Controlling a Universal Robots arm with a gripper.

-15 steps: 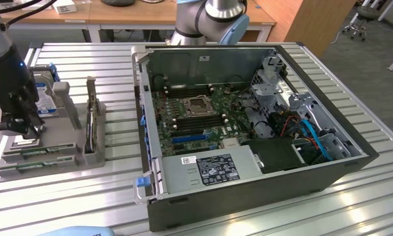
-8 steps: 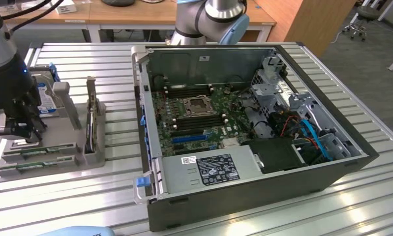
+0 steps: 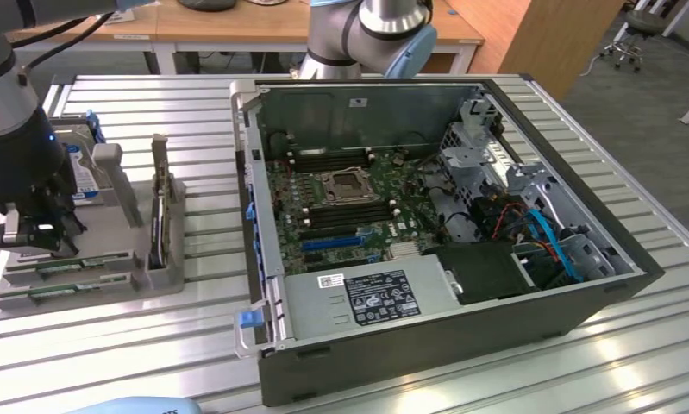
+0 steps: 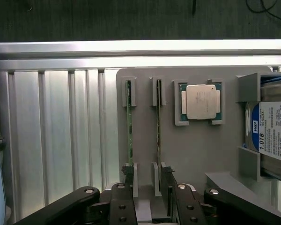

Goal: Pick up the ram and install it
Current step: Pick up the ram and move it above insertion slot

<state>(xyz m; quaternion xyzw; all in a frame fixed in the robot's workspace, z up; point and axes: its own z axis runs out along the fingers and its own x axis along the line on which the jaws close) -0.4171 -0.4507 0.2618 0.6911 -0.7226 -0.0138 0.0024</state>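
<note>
Lena: Nearest the exterior camera sits the open computer case, the biggest thing on the table. What does it hold?

Omar: A motherboard with a bare processor socket. There is a labelled power supply at six o'clock of the board, and red and blue cables at three o'clock.

Lena: And the grey tray?

Omar: It lies at nine o'clock of the case. Its compartments hold a hard drive with a blue label and a square silver processor. Two narrow slots each carry a green stick on edge: one ram stick, and the other ram stick just beside it. Neither is in the case.

Lena: The gripper?

Omar: It hangs over the tray's ram end, jaws part open, holding nothing. The fingertips stand at the sticks' ends; whether they touch cannot be told.

Lena: Surroundings?

Omar: Everything rests on a slatted aluminium table. Wooden desks stand at twelve o'clock and an office chair at one o'clock.
</note>
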